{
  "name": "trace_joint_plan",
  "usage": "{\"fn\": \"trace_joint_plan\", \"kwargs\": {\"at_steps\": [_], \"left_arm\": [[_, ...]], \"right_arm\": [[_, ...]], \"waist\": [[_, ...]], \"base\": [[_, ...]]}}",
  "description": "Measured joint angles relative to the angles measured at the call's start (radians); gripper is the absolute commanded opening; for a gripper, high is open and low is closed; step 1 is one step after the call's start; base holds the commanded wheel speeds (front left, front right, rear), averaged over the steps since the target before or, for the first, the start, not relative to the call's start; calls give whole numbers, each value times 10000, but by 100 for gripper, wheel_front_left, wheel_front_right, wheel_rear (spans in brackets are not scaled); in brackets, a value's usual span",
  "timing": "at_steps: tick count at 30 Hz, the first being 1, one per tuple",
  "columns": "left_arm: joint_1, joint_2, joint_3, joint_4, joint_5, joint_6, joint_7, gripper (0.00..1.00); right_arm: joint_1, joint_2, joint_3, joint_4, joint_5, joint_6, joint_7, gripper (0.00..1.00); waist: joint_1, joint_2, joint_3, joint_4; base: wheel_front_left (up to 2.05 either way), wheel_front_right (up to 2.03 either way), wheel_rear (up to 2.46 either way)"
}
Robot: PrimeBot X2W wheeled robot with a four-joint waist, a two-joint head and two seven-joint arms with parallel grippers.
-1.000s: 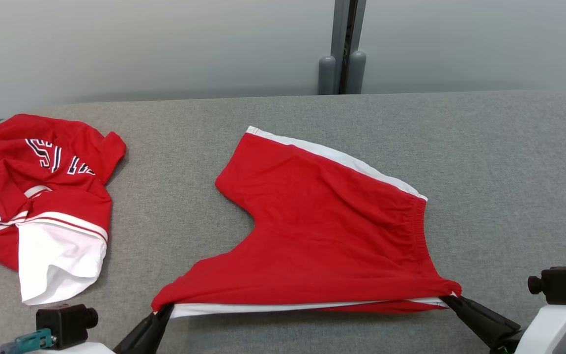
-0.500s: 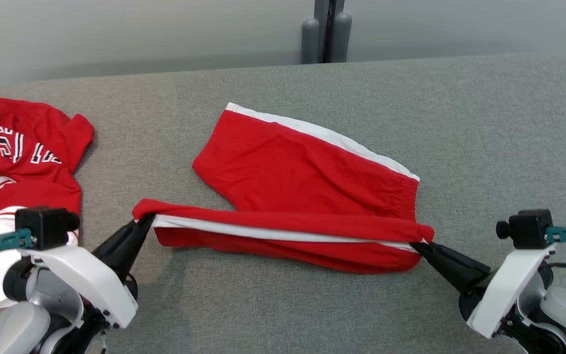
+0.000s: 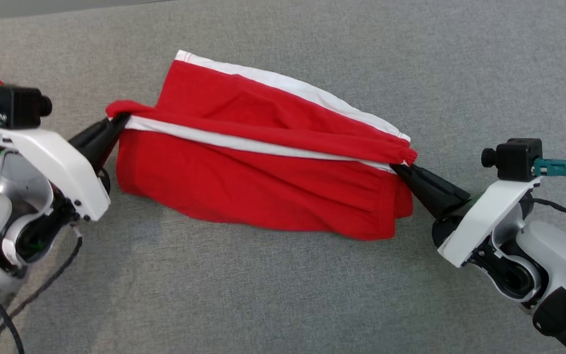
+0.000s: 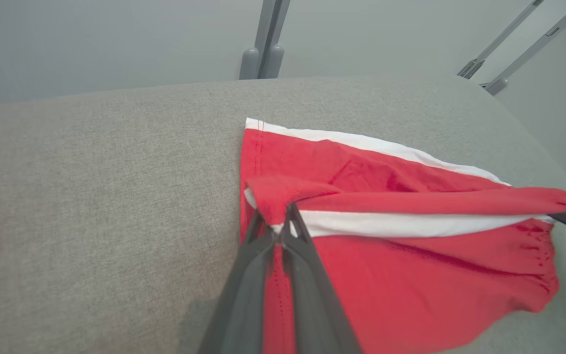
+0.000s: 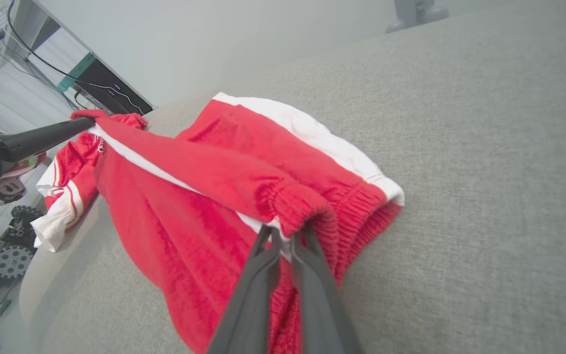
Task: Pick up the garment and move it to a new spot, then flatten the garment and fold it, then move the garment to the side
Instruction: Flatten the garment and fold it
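Red shorts (image 3: 263,191) with a white side stripe (image 3: 243,142) are pinched at both ends, so pretty much the whole thing is strung between the two grippers. The left gripper (image 3: 120,119) is clamped tight on a leg-hem corner, and the right gripper (image 3: 397,167) is clamped tight on a corner of the elastic waistband (image 5: 356,206). A taut fold of cloth is stretched from one set of fingertips to the other and lifted a little. The rest of the shorts is draped below that fold and spread on the grey fabric table (image 3: 263,295). The far leg is laid flat just beyond the held fold. Out past the left gripper, a red and white shirt (image 5: 64,189) is bunched up on the same table.
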Motion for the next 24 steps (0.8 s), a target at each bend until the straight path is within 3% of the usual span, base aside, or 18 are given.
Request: {"fn": "trace_joint_plan", "kwargs": {"at_steps": [12,24], "left_arm": [[-2769,-476,-276,2259,48,-955,1630,0],[-3999,-882,-428,3398,205,-1342,2031,0]], "right_arm": [[-374,675,-627,-209,-443,0,50,0],[-601,1030,-965,-324,-681,0,107,0]], "waist": [[0,0,1057,-651],[0,0,1302,-1202]], "base": [[0,0,0],[0,0,0]]}}
